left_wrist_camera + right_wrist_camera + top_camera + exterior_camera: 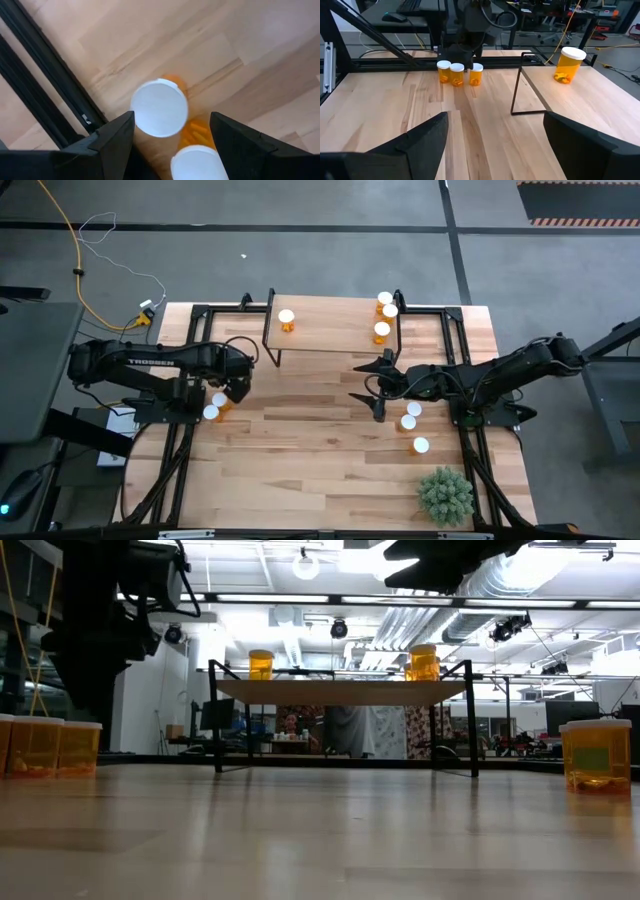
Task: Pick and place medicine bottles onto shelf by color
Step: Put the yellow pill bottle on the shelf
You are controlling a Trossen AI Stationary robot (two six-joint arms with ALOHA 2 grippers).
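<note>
Two medicine bottles stand beneath the spread left tool.

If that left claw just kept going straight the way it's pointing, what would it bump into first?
Most likely the white-capped bottle right under the open left gripper, which points down at the table. A second bottle sits just beside it; depth is hard to judge.

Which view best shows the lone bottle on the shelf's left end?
The right wrist view: the lone bottle stands large and unblocked on the shelf. The high view shows mostly its cap, the low view its orange side from afar, the left wrist view nothing of it.
</note>
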